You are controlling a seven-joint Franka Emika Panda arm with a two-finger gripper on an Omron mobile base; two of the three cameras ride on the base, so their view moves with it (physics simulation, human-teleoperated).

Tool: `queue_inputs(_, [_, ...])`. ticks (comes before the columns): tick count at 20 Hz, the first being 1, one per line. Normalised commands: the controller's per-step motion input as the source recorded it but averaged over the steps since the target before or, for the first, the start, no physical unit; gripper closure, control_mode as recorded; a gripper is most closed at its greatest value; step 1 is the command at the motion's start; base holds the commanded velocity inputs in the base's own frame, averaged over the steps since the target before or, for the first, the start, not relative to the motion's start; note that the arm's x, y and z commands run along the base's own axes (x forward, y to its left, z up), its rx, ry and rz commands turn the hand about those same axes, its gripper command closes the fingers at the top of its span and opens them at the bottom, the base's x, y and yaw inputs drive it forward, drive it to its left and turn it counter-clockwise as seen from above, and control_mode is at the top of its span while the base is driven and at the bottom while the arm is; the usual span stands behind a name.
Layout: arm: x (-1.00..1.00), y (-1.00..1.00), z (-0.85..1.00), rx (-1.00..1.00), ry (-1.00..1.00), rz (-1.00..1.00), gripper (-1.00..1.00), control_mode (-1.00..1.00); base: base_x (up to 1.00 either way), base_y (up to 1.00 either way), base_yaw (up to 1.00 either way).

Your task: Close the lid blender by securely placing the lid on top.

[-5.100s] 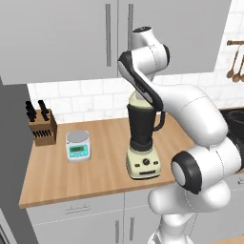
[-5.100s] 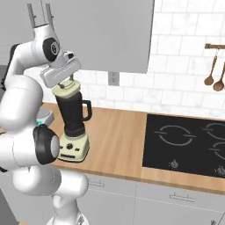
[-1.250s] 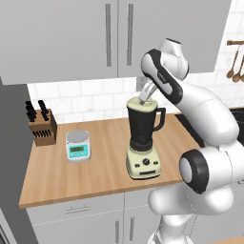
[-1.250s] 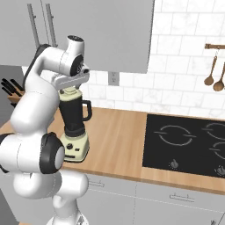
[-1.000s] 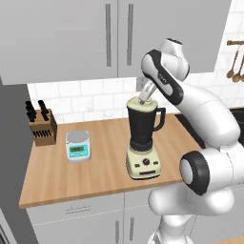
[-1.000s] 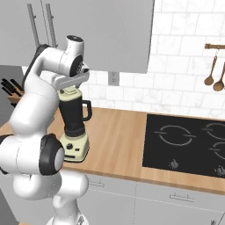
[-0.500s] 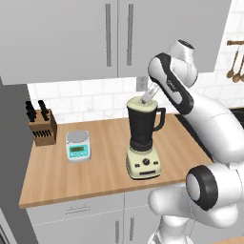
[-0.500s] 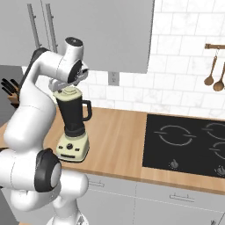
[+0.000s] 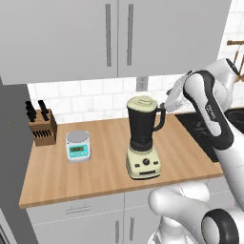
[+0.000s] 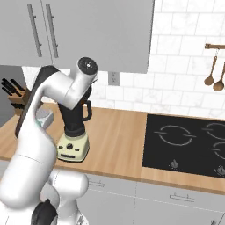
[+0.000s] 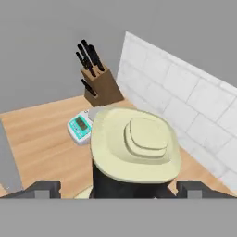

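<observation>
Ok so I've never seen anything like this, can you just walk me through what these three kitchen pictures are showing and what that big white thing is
The big white thing is a robot arm with dark joints, in a computer-rendered kitchen. Two pictures come from cameras riding on its base, one behind it to the left and one to the right, so they show the same wooden counter from two sides. The third comes from a camera on the robot's hand, looking along its gripper, whose two dark finger tips stand wide apart with nothing between them.

On the counter stands the blender, a dark jar on a cream base. The lid, a pale cream disc with a raised knob, sits on top of the jar. Beside it are a small kitchen scale and a knife block. To the right lies a black cooktop, with wooden spoons hanging on the tiled wall.
</observation>
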Motion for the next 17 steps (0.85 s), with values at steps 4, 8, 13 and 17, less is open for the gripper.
queue_inputs(4, [-1.0, -1.0, 0.05, 0.34, -0.42, 0.0, -1.0, -1.0, 0.0, 0.0, 0.0])
queue_inputs(8, [-1.0, -1.0, 0.01, 0.28, -0.4, 0.0, -1.0, -1.0, 0.0, 0.0, 0.0])
queue_inputs(13, [-1.0, -1.0, 0.32, 0.32, -0.37, 0.0, -1.0, -1.0, 0.0, 0.0, 0.0])
queue_inputs(17, [-0.96, -0.75, 0.96, 0.38, -0.38, -0.01, -1.0, -1.0, 0.0, 0.0, 0.0])
